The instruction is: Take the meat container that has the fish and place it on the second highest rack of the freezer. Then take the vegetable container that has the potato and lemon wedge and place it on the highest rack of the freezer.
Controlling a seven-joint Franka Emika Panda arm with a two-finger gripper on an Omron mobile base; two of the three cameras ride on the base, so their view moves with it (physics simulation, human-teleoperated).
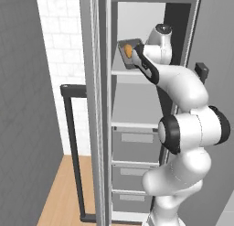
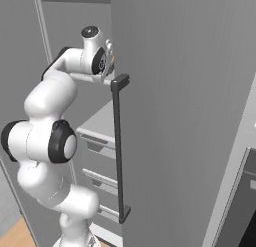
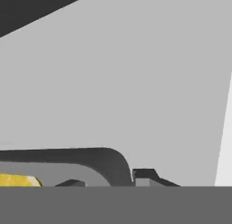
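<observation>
Nearest the cameras, one white arm point(image 1: 187, 129) with dark joints is seen rising from the base and reaching up into the open freezer point(image 1: 137, 110). One gripper point(image 1: 136, 56) is held at the upper shelf level in the left base view, and it is clamped on the rim of one grey vegetable container point(image 1: 128, 53), which is carried tilted steeply, with its open side turned toward the camera. One orange-brown item point(image 1: 129, 50) is seen inside the container; whether it is the potato cannot be told. In the hand view, the dark curved rim of the container point(image 3: 108, 162) is seen just beside one dark fingertip point(image 3: 145, 175), and one yellow piece point(image 3: 18, 180) is seen at the lower left, inside the rim. The container is held just above the higher of the two light racks that are visible in the left base view, the upper rack point(image 1: 130, 73) and the lower rack point(image 1: 135, 125); whether it touches the upper rack cannot be told. Three grey drawers point(image 1: 135, 147) are counted beneath the racks. Two dark door handles are seen: one long handle point(image 1: 73, 147) at the left of the left base view, and one handle point(image 2: 118, 146) on the grey door point(image 2: 190, 116) in the right base view, close beside the wrist. One strip of wooden floor point(image 1: 64, 193) is seen at the lower left.
</observation>
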